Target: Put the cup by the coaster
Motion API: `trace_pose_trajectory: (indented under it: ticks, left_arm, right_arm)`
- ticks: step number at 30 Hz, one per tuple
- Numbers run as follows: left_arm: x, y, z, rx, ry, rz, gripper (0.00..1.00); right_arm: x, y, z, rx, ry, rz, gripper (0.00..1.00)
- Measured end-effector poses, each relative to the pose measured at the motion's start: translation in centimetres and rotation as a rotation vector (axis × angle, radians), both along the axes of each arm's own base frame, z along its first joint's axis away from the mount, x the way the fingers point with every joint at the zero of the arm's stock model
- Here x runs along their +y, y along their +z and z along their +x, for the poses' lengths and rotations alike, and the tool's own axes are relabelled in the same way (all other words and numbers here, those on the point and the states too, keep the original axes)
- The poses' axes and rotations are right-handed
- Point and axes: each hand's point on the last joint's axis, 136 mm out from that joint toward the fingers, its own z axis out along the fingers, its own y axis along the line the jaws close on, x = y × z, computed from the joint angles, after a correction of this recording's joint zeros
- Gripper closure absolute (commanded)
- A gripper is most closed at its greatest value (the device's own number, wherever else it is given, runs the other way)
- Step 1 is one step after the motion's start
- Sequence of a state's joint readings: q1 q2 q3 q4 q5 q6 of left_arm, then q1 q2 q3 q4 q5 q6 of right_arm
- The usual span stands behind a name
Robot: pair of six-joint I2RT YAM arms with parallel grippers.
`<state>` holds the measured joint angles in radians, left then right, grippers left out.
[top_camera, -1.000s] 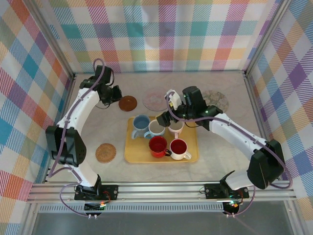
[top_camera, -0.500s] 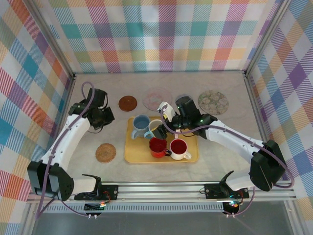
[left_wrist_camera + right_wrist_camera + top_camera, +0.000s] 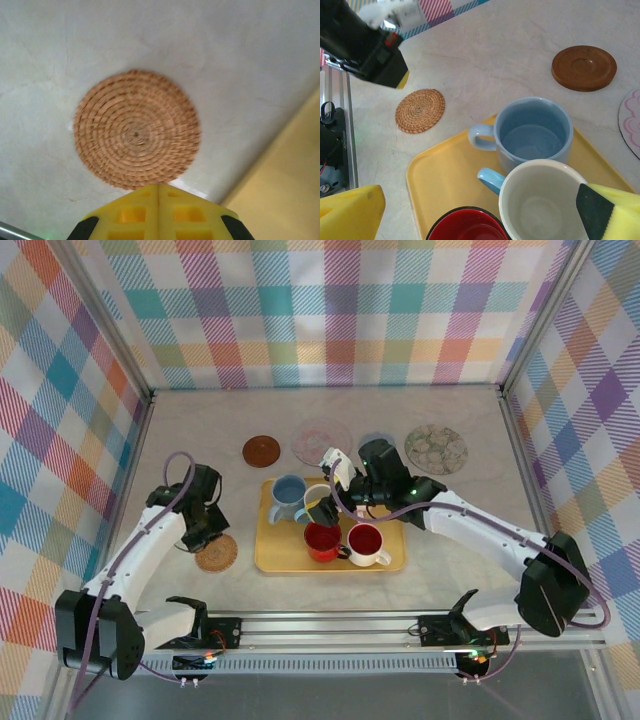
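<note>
Cup pickup looks like the step in hand. Lower left, the left fingers (image 3: 135, 215), pressed together and empty, hang over the woven coaster (image 3: 136, 129). At centre, the right fingers (image 3: 350, 210) are spread wide either side of the white cup (image 3: 540, 205) on the yellow tray (image 3: 445, 185). Next they likely must lower and close on it. How deep they sit around its rim is unclear, and the red cup (image 3: 465, 227) is cut off below.

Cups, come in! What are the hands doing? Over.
Left hand shut, over woven coaster. Right hand open, above white cup on tray. Blue cup, red cup close beside it.
</note>
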<state>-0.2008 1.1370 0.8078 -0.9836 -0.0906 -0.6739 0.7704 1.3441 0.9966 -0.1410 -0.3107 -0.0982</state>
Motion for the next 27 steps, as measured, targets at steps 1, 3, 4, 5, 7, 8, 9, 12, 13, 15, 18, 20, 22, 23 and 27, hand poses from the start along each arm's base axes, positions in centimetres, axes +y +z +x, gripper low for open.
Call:
trace_pose_trajectory:
  ticks: [1,3,4,5,7,8,9,12,13,15,18,20,22,23,27]
  left_arm:
    - [0.1,-0.8,-0.6,0.023,0.012,0.002,1.00]
    - [0.3,-1.9,-1.4,0.053,0.026,0.005,1.00]
    - [0.3,-2.4,-1.6,0.065,0.033,0.007,1.00]
    - [0.3,-2.7,-1.7,0.072,0.038,0.009,1.00]
    - [0.3,-3.2,-1.6,0.076,0.044,0.010,1.00]
    - [0.3,-3.4,-1.5,0.076,0.044,0.010,1.00]
    - [0.3,-3.6,-1.4,0.073,0.044,0.009,1.00]
    - [0.2,-4.4,-0.9,0.071,0.043,0.007,1.00]
    - [0.1,-4.7,-0.9,0.077,0.043,0.008,1.00]
    - [0.1,-5.3,-0.7,0.093,0.039,0.012,1.00]
    - [0.1,-6.2,-0.5,0.119,0.020,0.020,1.00]
    - [0.1,-6.7,-0.5,0.136,0.006,0.025,1.00]
    - [0.1,-6.9,-0.3,0.147,-0.010,0.031,1.00]
    - [0.1,-6.8,-0.2,0.149,-0.016,0.033,1.00]
    - [0.0,-6.9,0.5,0.158,-0.037,0.040,1.00]
  right_arm:
    - [0.0,-0.1,-0.1,-0.002,-0.001,-0.001,0.01]
    - [-0.2,-0.2,-0.2,-0.001,-0.010,-0.001,0.01]
    - [-0.2,-0.3,-0.2,0.002,-0.012,-0.002,0.01]
    - [-0.2,-0.3,-0.2,0.001,-0.015,-0.002,0.01]
    - [-0.2,-0.2,-0.1,-0.005,-0.019,-0.001,0.01]
    - [-0.2,-0.2,-0.1,-0.005,-0.022,-0.001,0.01]
    - [-0.2,-0.1,0.0,-0.006,-0.025,0.000,0.01]
    - [-0.3,-0.1,0.2,-0.007,-0.040,0.000,0.01]
    - [-0.3,-0.1,0.2,-0.004,-0.043,0.002,0.01]
    - [-0.3,-0.1,0.3,-0.002,-0.051,0.001,0.01]
    - [-0.4,0.0,0.4,-0.003,-0.059,0.001,0.01]
    - [-0.5,0.0,0.5,-0.007,-0.065,0.000,0.01]
    - [-0.6,0.1,0.5,-0.009,-0.068,-0.001,0.01]
    - [-0.6,0.1,0.5,-0.009,-0.068,-0.001,0.01]
    - [-0.6,0.0,0.4,-0.004,-0.069,-0.005,0.01]
